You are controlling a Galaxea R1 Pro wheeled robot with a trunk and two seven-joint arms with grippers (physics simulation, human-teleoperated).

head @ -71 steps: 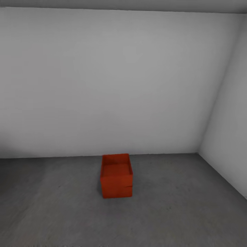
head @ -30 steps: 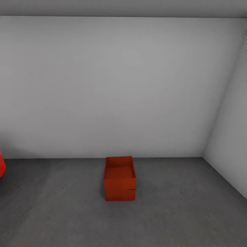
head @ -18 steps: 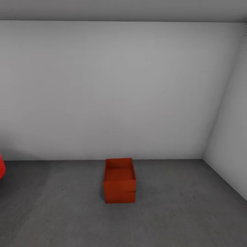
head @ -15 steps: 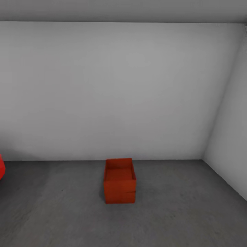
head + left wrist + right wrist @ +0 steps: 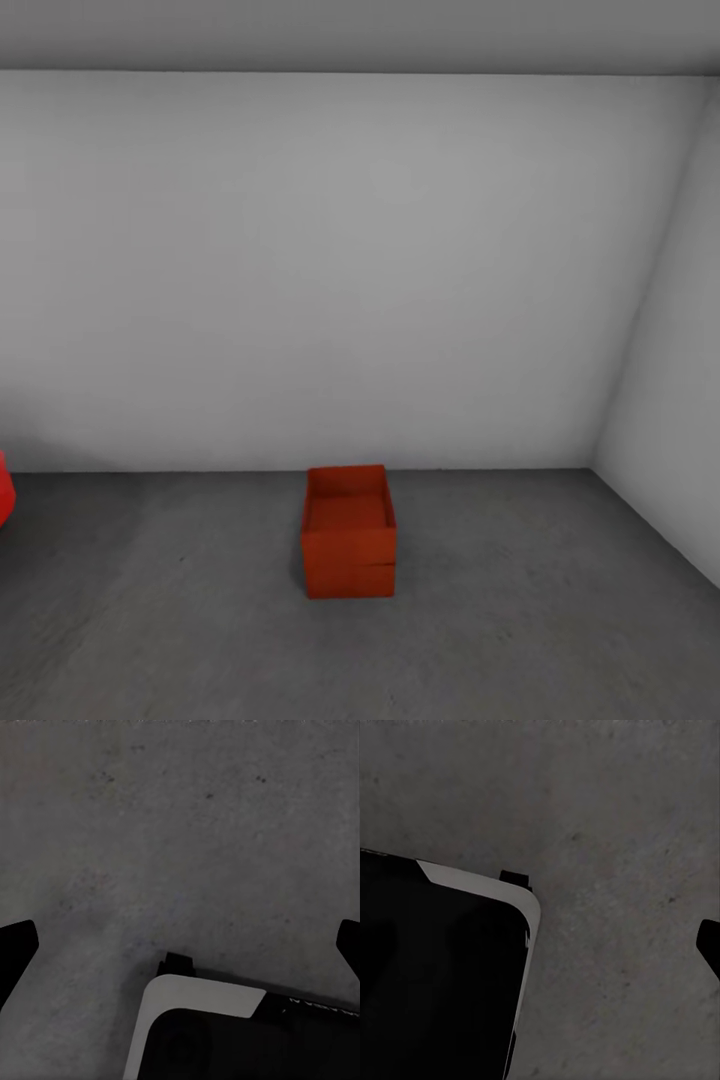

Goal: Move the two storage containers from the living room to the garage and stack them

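The two storage containers (image 5: 349,530) sit in the garage, one stacked on top of the other. A thin line across the front wall shows where the top box meets the bottom one. The stack stands on the floor (image 5: 520,620), close to the back wall (image 5: 340,270). A bit of the red car (image 5: 4,490) peeks in at the side.

The left jaws (image 5: 180,945) hang over bare floor with nothing between them. Their two dark tips are far apart, so they are wide open. Of the right jaws (image 5: 709,945) I can see just one dark tip at the edge, so I cannot tell if they are apart or together. Part of the robot's own dark base (image 5: 435,967) shows under each of them. The stack is well away from both jaws, out in front of the robot.

The job looks done. What could go wrong now? If the robot rolls forward or swings an arm, it could bump the stack and knock the top box off. Staying away keeps it safe.
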